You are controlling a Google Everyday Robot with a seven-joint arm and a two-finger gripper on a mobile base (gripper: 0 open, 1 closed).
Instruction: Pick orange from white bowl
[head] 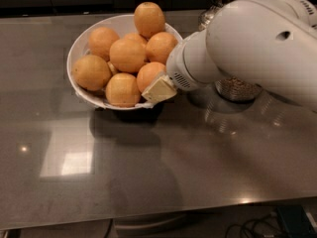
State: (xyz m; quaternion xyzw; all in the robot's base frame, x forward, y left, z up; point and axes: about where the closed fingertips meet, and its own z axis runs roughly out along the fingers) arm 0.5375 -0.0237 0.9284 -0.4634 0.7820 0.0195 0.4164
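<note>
Sitting upright, the white bowl (114, 21) has the tool (158, 89) beside an orange (150, 73).

Dim; overhead glare on table (69, 163); dark shadow under white bowl (117, 23), jaws at its front rim.

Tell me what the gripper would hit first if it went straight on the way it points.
Probably the orange at the white bowl's near right edge, where the gripper sits beside it; depth is unclear.

Legible text, labels, numbers: none on bowl (111, 20), oranges (128, 55), jars (237, 88), arm (257, 38). Gripper (157, 89) at bowl's right rim.
</note>
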